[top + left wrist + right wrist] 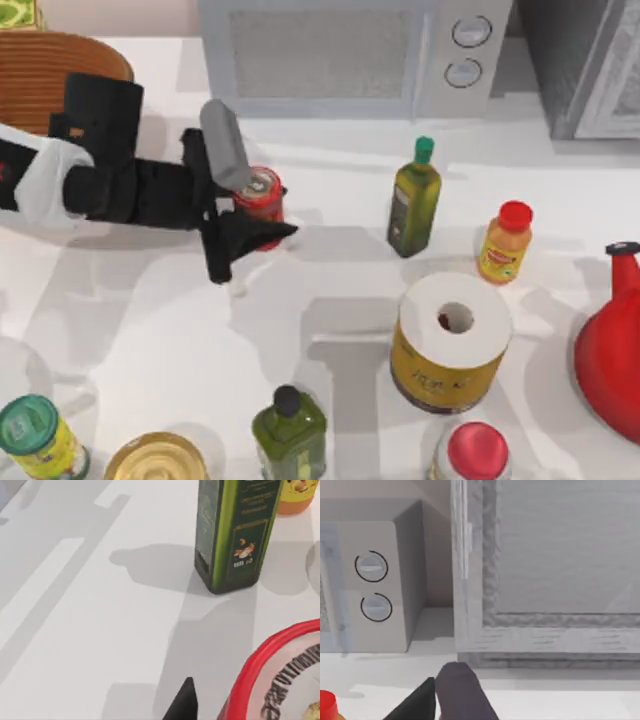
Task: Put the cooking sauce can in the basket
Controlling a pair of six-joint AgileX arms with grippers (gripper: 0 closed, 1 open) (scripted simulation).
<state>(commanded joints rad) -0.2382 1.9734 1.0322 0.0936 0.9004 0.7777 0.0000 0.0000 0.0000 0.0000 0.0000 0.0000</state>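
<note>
My left gripper (252, 205) is at the can (260, 192), which is left of the centre of the table (150, 340), in front of the microwave (330, 55). From above, one grey finger lies along the can's far side and a black finger reaches past its near side, so the can sits between them. I cannot tell whether the fingers are pressing the can or just bracketing it; the can looks upright. In the left wrist view the can's red rim (260, 665) is right up against the camera, with one black fingertip (182, 702) beside it and an olive oil bottle (237, 532) standing farther off.

I cannot be sure of the step; it may be the carry, with grasp and lift done and release not yet begun. The basket (50, 70) is at the table's far left corner, partly behind my left arm, well apart from the can.

Next, I need a carry back and leftward to the basket, then a release. The olive oil bottle (413, 200) stands to the right, away from that path, so it should be no trouble. My forearm already lies near the basket, so the retreat needs care.

My right gripper (437, 697) is parked near the microwave, idle.
</note>
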